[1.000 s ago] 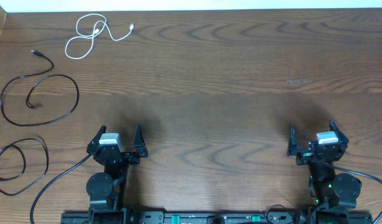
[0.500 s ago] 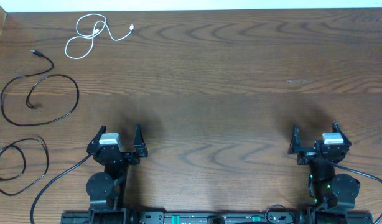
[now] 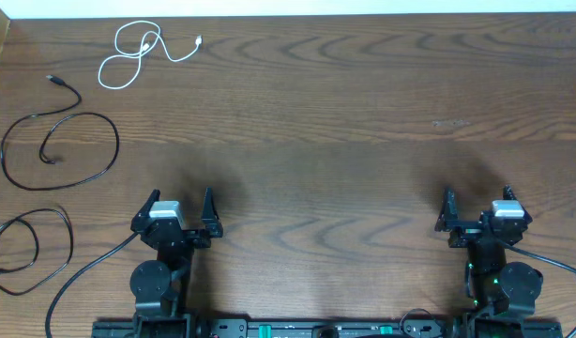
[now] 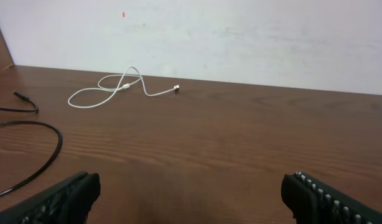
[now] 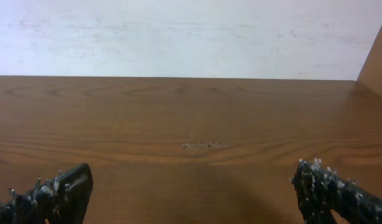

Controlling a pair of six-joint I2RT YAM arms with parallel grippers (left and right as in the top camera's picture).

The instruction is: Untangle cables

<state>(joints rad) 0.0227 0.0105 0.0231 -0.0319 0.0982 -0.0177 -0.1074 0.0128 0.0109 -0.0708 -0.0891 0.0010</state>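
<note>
Overhead: thin white looped cable [image 3: 141, 52], thin black coiled cable [image 3: 116, 143] and second black cable [image 3: 70, 235] hug the brown wooden tabletop's [image 3: 363, 122] left edge, well apart from the spread left claw [image 3: 182, 199] and the spread right claw [image 3: 477, 197].

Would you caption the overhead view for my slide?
White cable, black cable and second black cable lie apart, left; left gripper and right gripper wait open.

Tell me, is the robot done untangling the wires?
Yes, it looks so. Done: the white cable, the farther black cable and the nearer black cable lie apart from one another. In hand: nothing; the left claw and right claw are both open and empty. Left: nothing, though the white cable's loops cross over themselves.
</note>
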